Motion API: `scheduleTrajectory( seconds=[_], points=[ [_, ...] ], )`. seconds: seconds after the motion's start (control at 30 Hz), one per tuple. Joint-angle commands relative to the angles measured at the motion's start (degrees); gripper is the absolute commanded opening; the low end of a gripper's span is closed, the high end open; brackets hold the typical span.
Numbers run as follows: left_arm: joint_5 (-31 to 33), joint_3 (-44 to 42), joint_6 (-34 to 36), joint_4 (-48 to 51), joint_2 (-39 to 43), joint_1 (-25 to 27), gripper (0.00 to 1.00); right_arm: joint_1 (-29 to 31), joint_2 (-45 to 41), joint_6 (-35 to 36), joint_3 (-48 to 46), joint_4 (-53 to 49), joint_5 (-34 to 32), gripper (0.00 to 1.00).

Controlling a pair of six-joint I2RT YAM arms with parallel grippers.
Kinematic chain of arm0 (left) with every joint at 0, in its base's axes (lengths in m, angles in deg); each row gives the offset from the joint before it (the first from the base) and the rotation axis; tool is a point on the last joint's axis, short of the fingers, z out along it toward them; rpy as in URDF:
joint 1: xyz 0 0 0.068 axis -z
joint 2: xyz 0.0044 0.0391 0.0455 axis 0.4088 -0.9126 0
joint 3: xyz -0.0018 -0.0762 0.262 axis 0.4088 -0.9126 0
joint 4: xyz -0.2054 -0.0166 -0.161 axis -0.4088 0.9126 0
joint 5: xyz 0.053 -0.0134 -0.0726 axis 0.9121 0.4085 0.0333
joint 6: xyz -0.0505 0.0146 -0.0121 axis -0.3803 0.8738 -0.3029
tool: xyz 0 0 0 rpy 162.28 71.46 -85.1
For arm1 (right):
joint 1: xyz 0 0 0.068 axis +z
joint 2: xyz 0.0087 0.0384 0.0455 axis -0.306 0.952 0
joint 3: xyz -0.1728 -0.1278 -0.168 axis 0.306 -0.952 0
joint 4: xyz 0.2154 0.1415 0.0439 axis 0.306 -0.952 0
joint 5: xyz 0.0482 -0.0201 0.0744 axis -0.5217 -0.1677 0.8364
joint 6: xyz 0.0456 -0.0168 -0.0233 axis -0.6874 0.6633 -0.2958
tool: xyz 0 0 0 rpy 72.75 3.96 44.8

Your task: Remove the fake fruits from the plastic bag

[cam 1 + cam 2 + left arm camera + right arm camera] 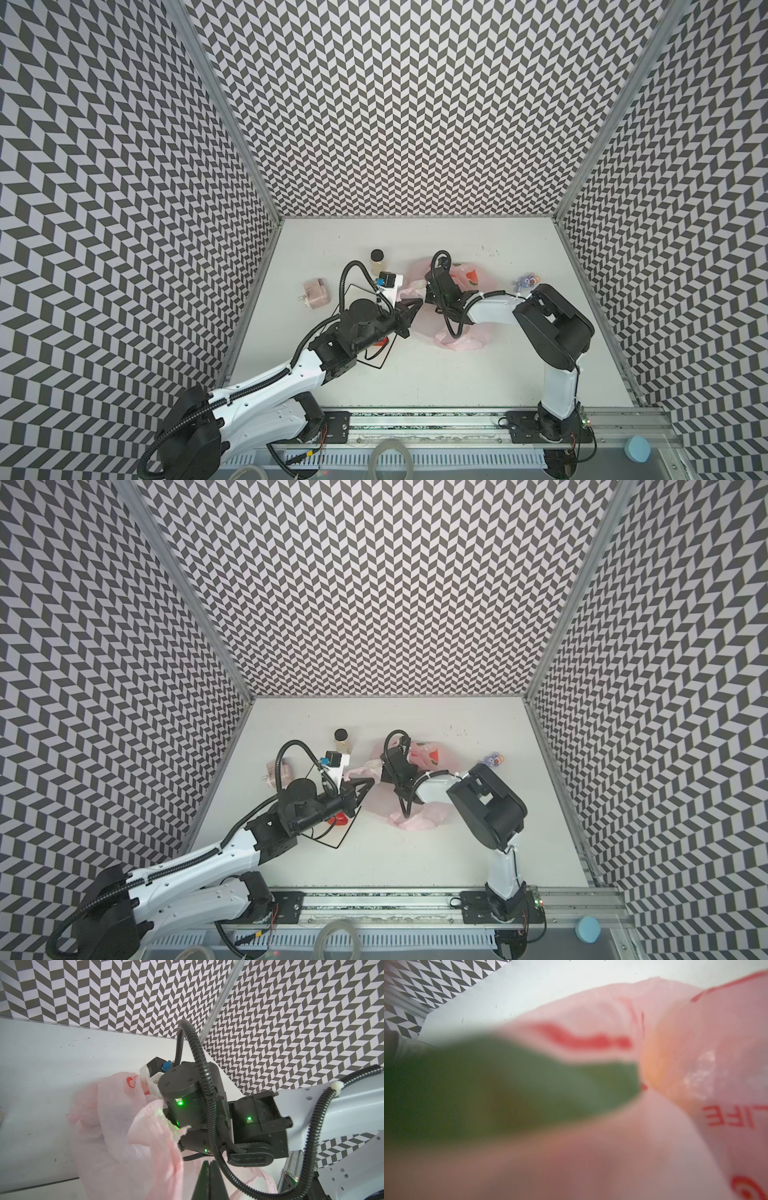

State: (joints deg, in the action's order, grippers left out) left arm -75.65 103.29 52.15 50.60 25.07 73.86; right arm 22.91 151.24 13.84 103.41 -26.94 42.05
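The pale pink plastic bag (478, 278) lies crumpled at mid-table in both top views, printed with red fruit pictures. My right gripper's black body (441, 286) reaches down into the bag, and its fingers are hidden. In the right wrist view, bag film (695, 1022) fills the picture; a yellow-orange fake fruit (660, 1053) shows through it beside a blurred green shape. My left gripper (420, 302) is shut at the bag's left edge. Whether it pinches film (116, 1136) does not show. A red strawberry (340, 820) lies on the white square plate (336, 845) under the left arm.
A small bottle with a black cap (377, 259) stands behind the left gripper. A pink box (316, 293) sits by the left wall. A purple figurine (527, 281) is right of the bag, close to the right arm's elbow (552, 320).
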Motion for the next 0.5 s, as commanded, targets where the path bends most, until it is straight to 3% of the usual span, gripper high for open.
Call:
scheduleTrajectory(
  seconds=[0.0, 0.17, 0.47],
  points=[
    [-0.95, 1.34, -0.94, -2.16, 0.46, 0.29, 0.00, 0.23, 3.21, -2.78, 2.81, -0.91, -3.70, 0.96],
    [0.06, 1.21, -1.21, -1.67, 0.81, 0.27, 0.00, 0.23, 4.23, -2.27, 4.03, -4.80, -6.08, 0.88],
    [5.90, 1.14, -1.83, 2.08, 1.58, -0.43, 0.00, 0.41, -2.48, 2.06, -0.84, -8.83, -11.04, 0.73]
  ],
)
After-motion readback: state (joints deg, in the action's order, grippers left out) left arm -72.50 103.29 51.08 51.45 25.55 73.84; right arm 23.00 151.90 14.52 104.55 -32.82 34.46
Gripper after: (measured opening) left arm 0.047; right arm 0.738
